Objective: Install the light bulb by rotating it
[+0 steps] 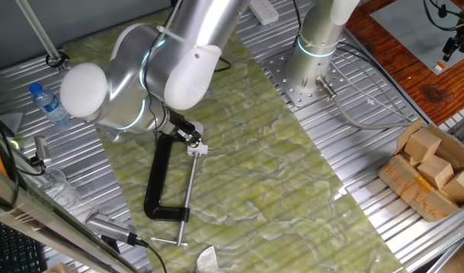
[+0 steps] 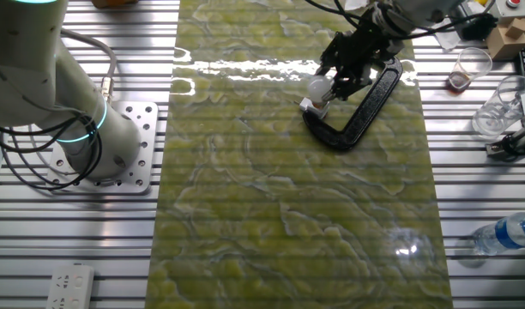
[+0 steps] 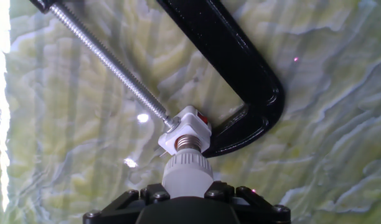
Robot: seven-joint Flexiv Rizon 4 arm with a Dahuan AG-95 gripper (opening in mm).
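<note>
Light bulb (image 3: 187,174) in clamped socket (image 3: 185,130), hand (image 3: 187,202) behind.

No legible text, labels, brands or numbers in any view — nothing readable.

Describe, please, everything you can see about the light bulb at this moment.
The light bulb is small, pale grey-white, smooth and matte, with a rounded body narrowing to a ribbed metal screw base. The gripper holds its rounded end. The threaded base enters a small white socket block, with some threads still showing. That block sits clamped between the screw and the jaw of the black C-clamp, which lies on the green mat. From the other fixed view, the bulb shows as a pale ball beneath the gripper.
</note>
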